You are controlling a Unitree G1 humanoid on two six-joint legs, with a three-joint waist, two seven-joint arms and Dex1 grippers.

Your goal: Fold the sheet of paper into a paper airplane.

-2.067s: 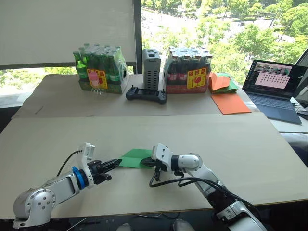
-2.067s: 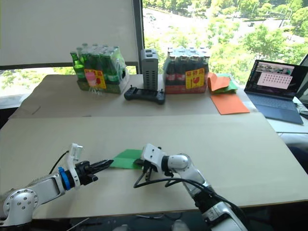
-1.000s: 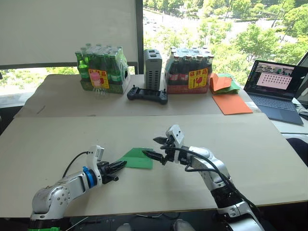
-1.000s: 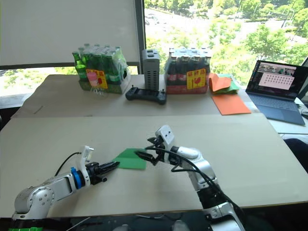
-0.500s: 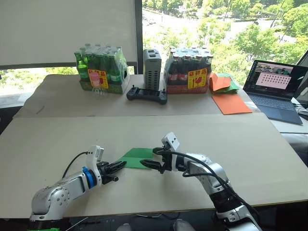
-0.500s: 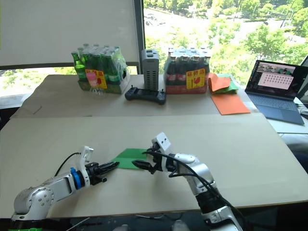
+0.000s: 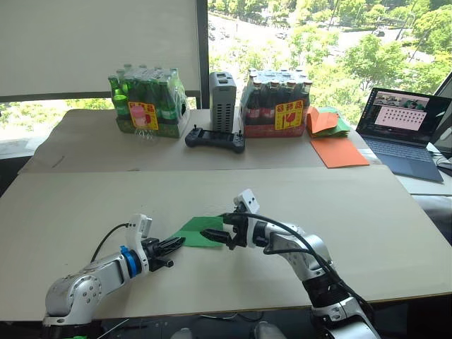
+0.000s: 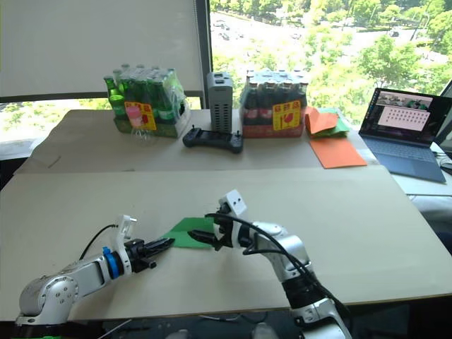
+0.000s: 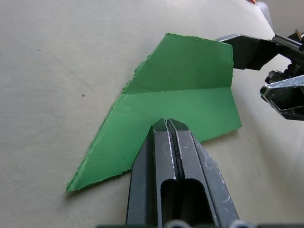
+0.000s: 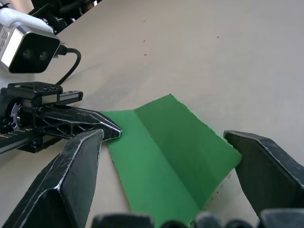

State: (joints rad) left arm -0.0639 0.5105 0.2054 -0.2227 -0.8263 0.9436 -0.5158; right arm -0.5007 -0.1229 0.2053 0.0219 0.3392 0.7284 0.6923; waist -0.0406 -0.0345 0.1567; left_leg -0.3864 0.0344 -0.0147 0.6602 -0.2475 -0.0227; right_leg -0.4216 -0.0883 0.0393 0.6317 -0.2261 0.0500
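A broad pale surface [image 7: 367, 212] fills the lower half of the head views. Behind it a second beige surface [image 7: 85, 141] runs along a window with trees outside and a blind drawn over the upper left. On that far one stand a pack of green bottles [image 7: 147, 106], a grey box [image 7: 222, 101], a black controller [image 7: 215, 139] and a pack of dark bottles [image 7: 277, 104]. To their right lie orange sheets [image 7: 337, 150] and a mixed orange-and-green pile [image 7: 326, 121], with an open laptop [image 7: 401, 127] at the right edge.

The sheet of paper [image 7: 198, 232], bright green with one crease along its length, lies flat in the lower centre of the near surface. The left hand [image 7: 174, 244] comes in from the lower left with its fingers pressed together, tips at the sheet's near left edge; whether they pinch the edge or only rest on it cannot be told. The right hand [image 7: 216, 233] reaches in from the right, its fingers spread wide, one on each side of the sheet's right end, holding nothing.
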